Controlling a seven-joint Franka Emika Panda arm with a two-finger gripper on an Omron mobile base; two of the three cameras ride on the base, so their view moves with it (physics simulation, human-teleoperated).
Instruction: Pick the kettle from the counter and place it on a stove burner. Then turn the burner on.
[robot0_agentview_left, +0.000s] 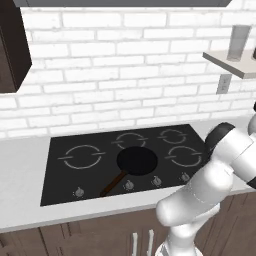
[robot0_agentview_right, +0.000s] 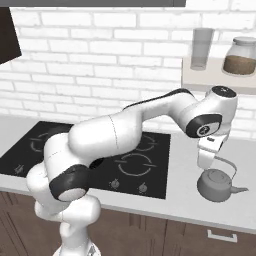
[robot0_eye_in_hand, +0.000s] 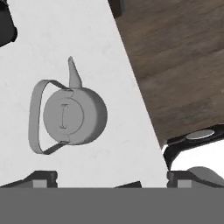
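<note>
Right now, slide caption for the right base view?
Open gripper poised above the kettle on the counter, right of the black cooktop.

Home kitchen, black glass cooktop (robot0_agentview_left: 125, 160) set in grey counter (robot0_agentview_left: 25, 165), white brick wall (robot0_agentview_left: 125, 65), wood cabinets (robot0_agentview_left: 75, 240)

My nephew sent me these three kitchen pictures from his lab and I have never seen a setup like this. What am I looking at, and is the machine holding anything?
It is a rendered kitchen with a white robot arm on a movable base. Two pictures come from cameras behind the arm, left and right; the third looks down from its hand. A black cooktop set in the pale counter carries a frying pan. To its right a small grey kettle stands on the counter. The gripper hangs just above the kettle with its jaws open, holding nothing. A glass and a jar stand on a wall shelf.
</note>
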